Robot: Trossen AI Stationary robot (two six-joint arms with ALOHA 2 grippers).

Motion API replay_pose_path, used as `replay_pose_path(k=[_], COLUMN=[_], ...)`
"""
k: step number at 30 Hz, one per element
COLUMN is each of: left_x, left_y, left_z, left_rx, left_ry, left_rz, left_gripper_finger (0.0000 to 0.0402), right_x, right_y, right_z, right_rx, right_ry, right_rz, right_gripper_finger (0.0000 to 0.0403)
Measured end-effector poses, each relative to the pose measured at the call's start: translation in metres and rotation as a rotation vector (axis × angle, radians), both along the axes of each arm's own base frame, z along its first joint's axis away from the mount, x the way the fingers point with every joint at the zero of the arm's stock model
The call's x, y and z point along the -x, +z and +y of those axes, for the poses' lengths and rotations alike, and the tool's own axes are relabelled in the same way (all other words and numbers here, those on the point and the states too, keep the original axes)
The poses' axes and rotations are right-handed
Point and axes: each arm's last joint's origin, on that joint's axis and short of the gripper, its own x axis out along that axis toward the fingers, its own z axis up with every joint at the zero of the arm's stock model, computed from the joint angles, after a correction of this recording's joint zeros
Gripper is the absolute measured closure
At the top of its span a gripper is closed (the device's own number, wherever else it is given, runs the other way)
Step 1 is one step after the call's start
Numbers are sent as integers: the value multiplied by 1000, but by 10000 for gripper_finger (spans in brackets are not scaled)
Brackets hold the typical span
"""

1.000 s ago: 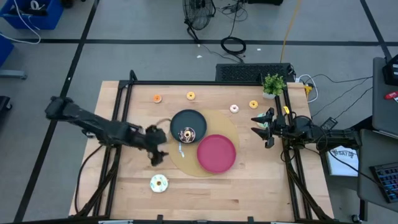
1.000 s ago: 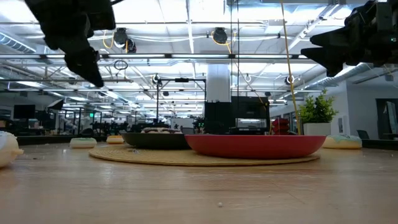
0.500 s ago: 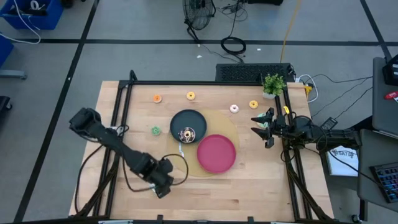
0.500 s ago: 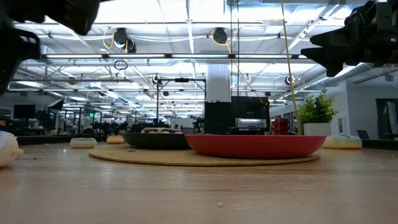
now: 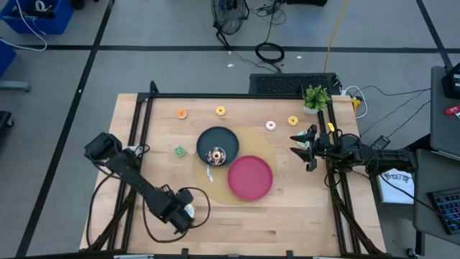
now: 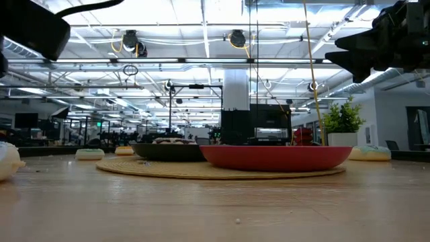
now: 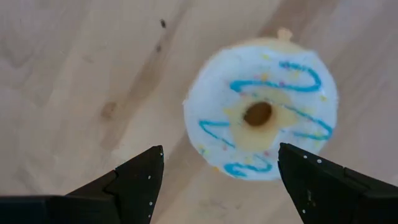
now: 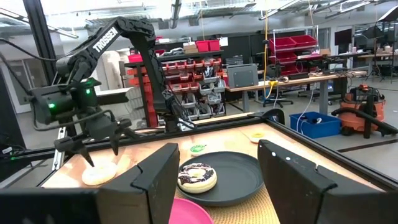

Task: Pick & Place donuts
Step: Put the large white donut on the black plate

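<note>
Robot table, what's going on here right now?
The left gripper hangs open just above a white donut with blue icing stripes at the table's near left, not gripping it yet. The right gripper waits open at the right edge. One donut lies on the black plate; the red plate holds none, and several more donuts lie around the wooden table.

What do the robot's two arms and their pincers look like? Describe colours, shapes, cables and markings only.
Both arms are dark and jointed. The left arm carries white "TROSSEN" lettering, a green light and a looping black cable. The left pincer and right pincer each have two dark, angular, wedge-shaped fingers.
</note>
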Motion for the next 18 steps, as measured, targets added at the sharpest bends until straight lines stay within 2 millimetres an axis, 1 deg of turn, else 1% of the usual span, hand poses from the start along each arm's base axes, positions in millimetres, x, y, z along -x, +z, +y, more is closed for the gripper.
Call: replay_pose_path(k=[4,12,18], left_x=[3,1,1], left_y=[-1,-1,-3], left_z=[-3,1,3], left_rx=[-17,-100,-122], left_ry=[-16,-79,-95], left_rz=[-5,-57,-65], left_gripper_finger=[92,92,92], right_x=[0,0,0], right_y=[0,0,0], right_z=[0,0,0], right_rx=[0,0,0], right_ry=[0,0,0], right_rz=[0,0,-1], right_gripper_finger=[195,195,195])
